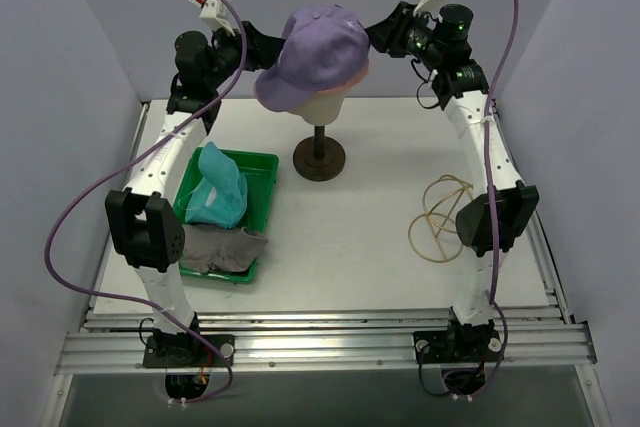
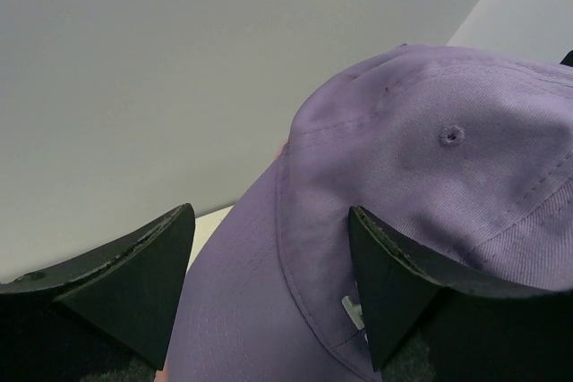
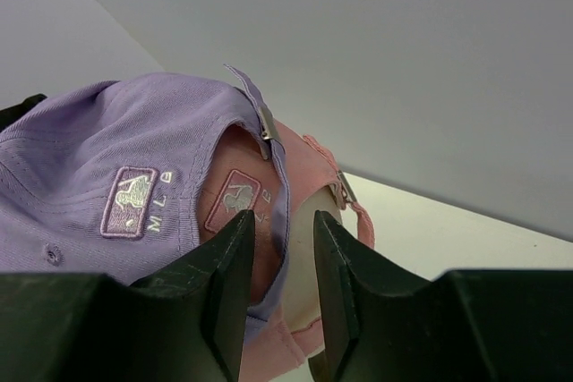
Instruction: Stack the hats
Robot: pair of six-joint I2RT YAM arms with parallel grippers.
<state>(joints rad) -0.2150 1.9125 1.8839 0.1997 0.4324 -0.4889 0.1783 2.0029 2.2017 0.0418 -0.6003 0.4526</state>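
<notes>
Two hats, lavender cap (image 1: pixel 320 42) over pink cap (image 3: pixel 235 196); left end effector (image 2: pixel 270 212) open, right end effector (image 3: pixel 282 216) unclear

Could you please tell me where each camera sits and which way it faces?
Top external: above, behind the bases, looking down on the table; both arms show.
Left wrist: on the left arm, faces the brim of the lavender cap; left gripper shows.
Right wrist: on the right arm, faces the cap's back; right gripper shows.
Shared: every view sees the lavender cap.
</notes>
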